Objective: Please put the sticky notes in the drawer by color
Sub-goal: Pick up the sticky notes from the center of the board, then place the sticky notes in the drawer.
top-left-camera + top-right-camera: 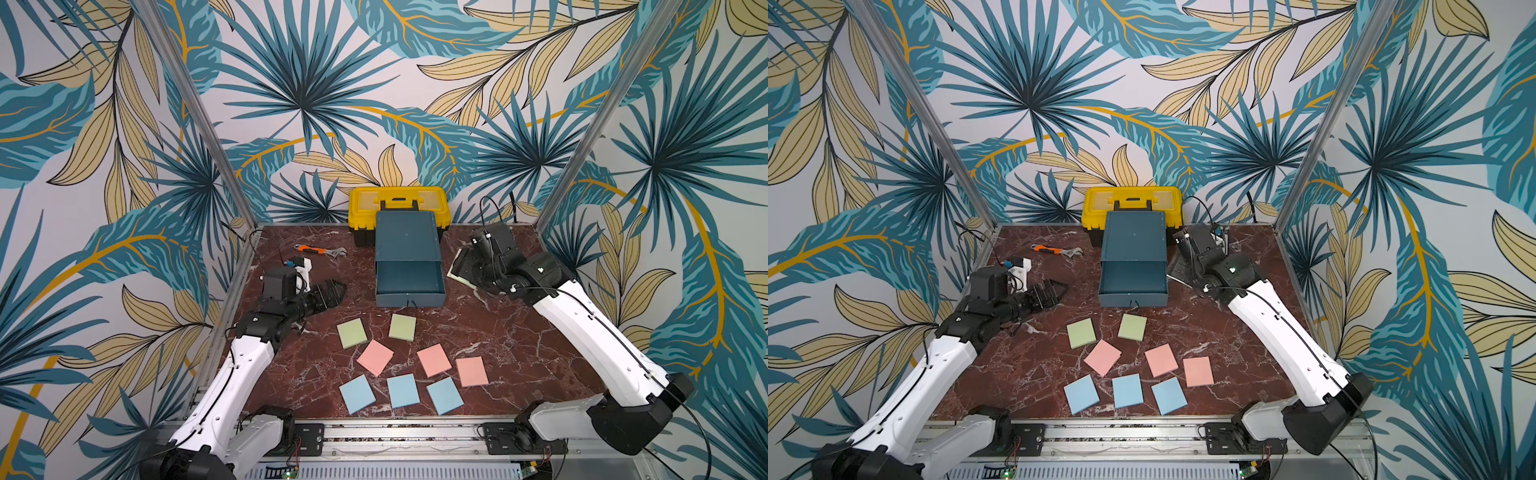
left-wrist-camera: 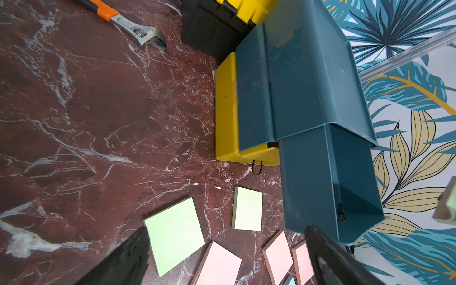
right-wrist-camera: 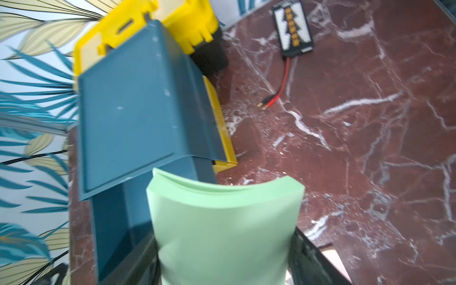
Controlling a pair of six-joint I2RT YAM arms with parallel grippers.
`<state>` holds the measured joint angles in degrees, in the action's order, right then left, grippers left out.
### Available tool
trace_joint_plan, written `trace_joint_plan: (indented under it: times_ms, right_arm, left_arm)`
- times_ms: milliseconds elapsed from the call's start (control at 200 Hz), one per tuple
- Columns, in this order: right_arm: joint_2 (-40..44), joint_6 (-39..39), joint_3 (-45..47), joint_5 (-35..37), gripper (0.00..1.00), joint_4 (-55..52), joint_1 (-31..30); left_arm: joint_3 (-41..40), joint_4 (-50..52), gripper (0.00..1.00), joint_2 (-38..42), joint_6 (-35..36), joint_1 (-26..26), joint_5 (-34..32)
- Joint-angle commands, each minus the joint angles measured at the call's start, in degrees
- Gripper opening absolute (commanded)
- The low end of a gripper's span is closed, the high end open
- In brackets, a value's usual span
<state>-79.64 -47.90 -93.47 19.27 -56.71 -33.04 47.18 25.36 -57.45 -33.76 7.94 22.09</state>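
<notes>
1. Sticky notes (image 1: 375, 357), eight of them, lie flat on the marble table (image 1: 519, 332) in front of the drawer chest (image 1: 407, 237). Two green pads (image 1: 352, 333) are nearest it, three pink pads (image 1: 434, 360) are in the middle, and three blue pads (image 1: 403, 390) are nearest the front rail.
2. The right gripper (image 3: 225, 249) clamps the ninth green pad (image 3: 222, 222) between its fingers. The pad is bowed by the squeeze and held off the table, just beside the chest's right side.
3. The chest's teal top drawer (image 1: 409, 297) stands pulled out toward the pads. The yellow lower drawers (image 2: 246, 155) sit pushed in, with a black cord loop (image 2: 256, 169) showing at their front.
4. The left gripper (image 1: 334, 291) hangs over the table to the left of the chest, jaws spread wide, grasping nothing.
5. A yellow toolbox (image 1: 399, 199) stands directly behind the chest. A wrench (image 1: 320, 250) with an orange handle lies to its left. In the right wrist view, a small board (image 3: 293, 27) with a red cable lies on the table beyond the chest.
</notes>
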Motion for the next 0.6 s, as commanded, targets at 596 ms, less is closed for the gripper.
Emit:
trace_joint_plan:
  times_ms: [596]
  right_arm:
    - [-12.09,6.18,-5.25,0.58,0.76,6.61,-7.76]
  left_arm:
    - [0.72,3.42,1.0,7.26,-0.07,0.23,-2.9]
